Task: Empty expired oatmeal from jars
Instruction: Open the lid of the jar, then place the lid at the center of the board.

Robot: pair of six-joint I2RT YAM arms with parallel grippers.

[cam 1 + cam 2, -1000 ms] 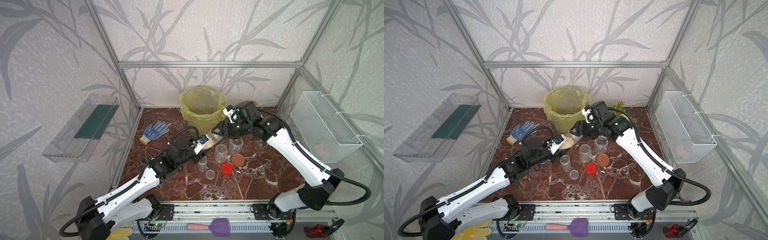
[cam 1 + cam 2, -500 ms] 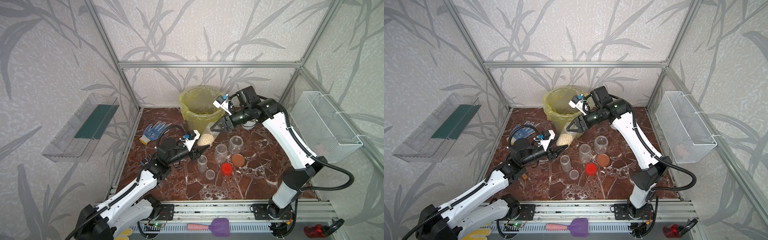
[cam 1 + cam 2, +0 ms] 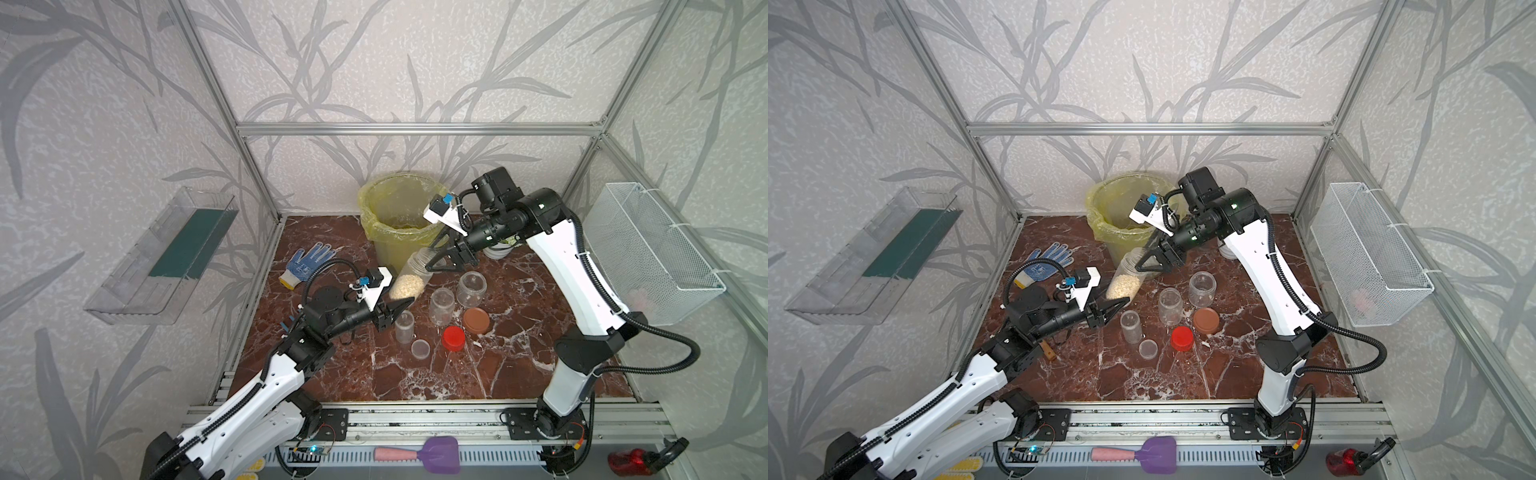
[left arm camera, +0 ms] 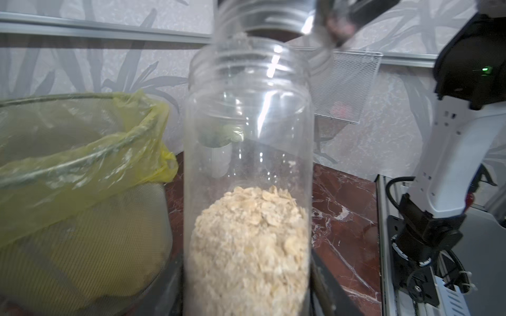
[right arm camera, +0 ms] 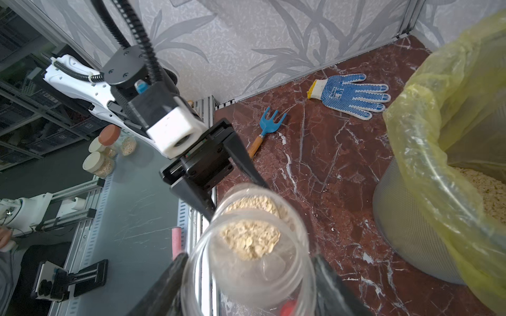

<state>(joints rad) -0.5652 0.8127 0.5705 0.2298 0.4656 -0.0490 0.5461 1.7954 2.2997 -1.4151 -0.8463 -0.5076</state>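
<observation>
The fingers (image 5: 242, 161) of the left gripper (image 3: 395, 308) stand wide apart around the base of a clear jar (image 3: 417, 269) and hold it off the floor. I see this jar tilted, with its mouth raised toward the bin (image 3: 384, 249) and just beside the bin's wall. The oatmeal (image 3: 405, 286) lies in the lower part of the jar, against the gripped end. In the left wrist view the oatmeal reaches roughly halfway up the wall.

The fingers (image 5: 164, 287) of the right gripper (image 3: 441, 262) stand partway apart and grip a clear lid (image 4: 260, 16) by its rim. The lid sits right at the jar's mouth, whose threads show bare in the left wrist view. I cannot tell whether lid and mouth touch.

In both top views 3 empty jars stand upright and open on the floor: a slim jar (image 3: 404, 327) just beside the left gripper, a middle jar (image 3: 441, 306) and a wide jar (image 3: 471, 286). Near them lie 3 loose lids: a red lid (image 3: 453, 337), a brown lid (image 3: 476, 320) and a small lid (image 3: 420, 348).

The bin is lined with a yellow bag (image 5: 438, 109), and the right wrist view shows flakes (image 5: 490, 191) inside it. A glove (image 3: 309, 264) and a blue rake (image 5: 269, 123) lie on the floor beyond the left arm.
</observation>
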